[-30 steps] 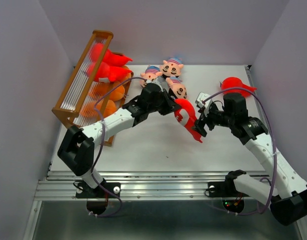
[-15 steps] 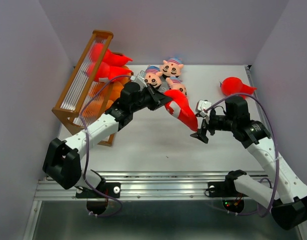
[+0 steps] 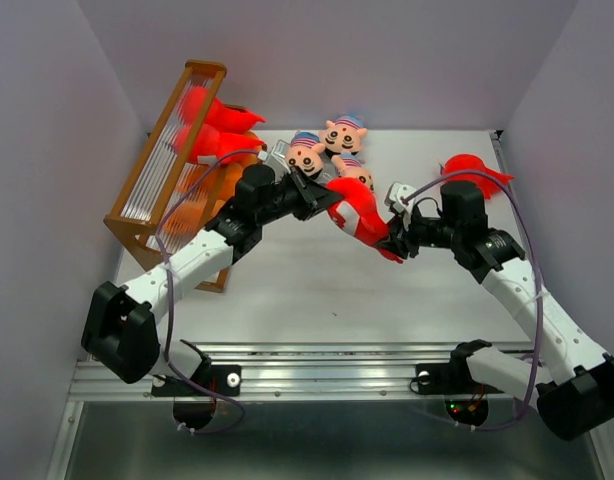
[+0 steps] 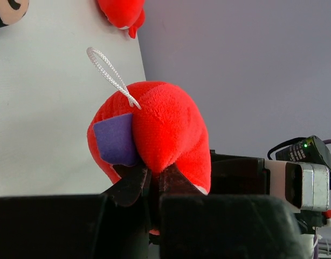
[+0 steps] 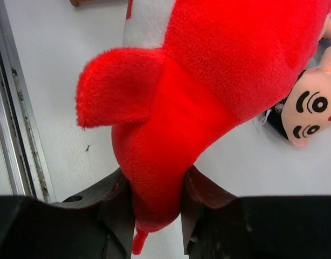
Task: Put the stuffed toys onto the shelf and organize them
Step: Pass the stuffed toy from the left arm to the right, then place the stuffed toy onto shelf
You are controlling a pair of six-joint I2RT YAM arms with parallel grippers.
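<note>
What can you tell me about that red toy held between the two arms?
The red toy is soft plush, fish-like, with a white patch, a purple tag, a white cord loop and a fin. It is held over the table between both arms: the left fingers pinch its rounded end, the right fingers squeeze its narrow tail.
</note>
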